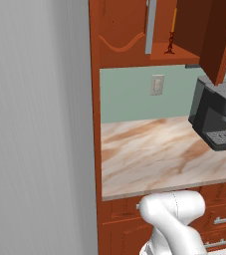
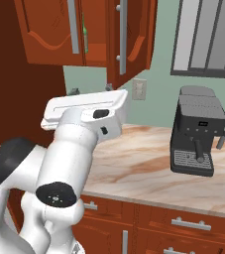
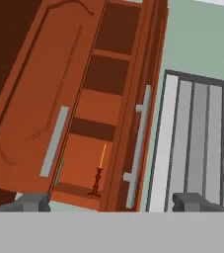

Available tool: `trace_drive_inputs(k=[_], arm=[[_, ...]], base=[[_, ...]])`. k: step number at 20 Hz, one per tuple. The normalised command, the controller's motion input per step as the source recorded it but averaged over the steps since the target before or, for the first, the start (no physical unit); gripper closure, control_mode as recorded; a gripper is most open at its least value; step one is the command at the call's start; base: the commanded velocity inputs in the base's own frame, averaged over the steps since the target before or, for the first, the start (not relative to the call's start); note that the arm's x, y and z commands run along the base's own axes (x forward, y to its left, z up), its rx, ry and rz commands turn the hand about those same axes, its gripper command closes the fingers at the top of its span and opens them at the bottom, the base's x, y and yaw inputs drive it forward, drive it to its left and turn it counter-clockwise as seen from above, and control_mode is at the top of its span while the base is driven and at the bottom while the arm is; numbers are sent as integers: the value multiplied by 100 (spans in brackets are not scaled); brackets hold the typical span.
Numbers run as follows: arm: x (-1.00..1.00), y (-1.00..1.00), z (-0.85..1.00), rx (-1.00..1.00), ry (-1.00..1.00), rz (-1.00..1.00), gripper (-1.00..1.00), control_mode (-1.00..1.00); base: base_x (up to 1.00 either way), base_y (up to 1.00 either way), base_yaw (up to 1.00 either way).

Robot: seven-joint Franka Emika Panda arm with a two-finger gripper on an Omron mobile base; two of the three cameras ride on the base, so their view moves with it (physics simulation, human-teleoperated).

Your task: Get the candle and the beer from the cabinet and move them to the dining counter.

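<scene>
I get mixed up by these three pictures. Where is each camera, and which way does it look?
Left base view: behind the arm's left side, facing the counter and the open cabinet with the candle; the arm's white elbow shows.
Right base view: behind its right side, facing the cabinet and coffee machine; the big white arm shows.
Hand view: on the hand, looking up into the cabinet past the open claw.
Left base and hand views share the candle.

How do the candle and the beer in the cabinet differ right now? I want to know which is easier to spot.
The candle stands in full view, a thin orange stick on a dark base; the beer shows as a green sliver past the door edge. The candle stands nearer the right-hand door, the beer behind the left door. Both stand upright on the cabinet's bottom shelf, untouched.
</scene>
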Motion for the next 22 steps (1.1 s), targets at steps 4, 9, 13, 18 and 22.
trace_drive_inputs(k=[4,9,13,18,22], arm=[[1,45,0,-25,13,-6,-100,-100],[24,37,-5,-27,28,-14,-100,-100],[56,27,-27,-31,33,-24,-100,-100],[44,19,-42,-31,22,-27,-100,-100],[26,0,-22,-27,15,-31,-100,-100]], base=[[0,0,0],[0,0,0],[0,0,0],[0,0,0],[0,0,0]])
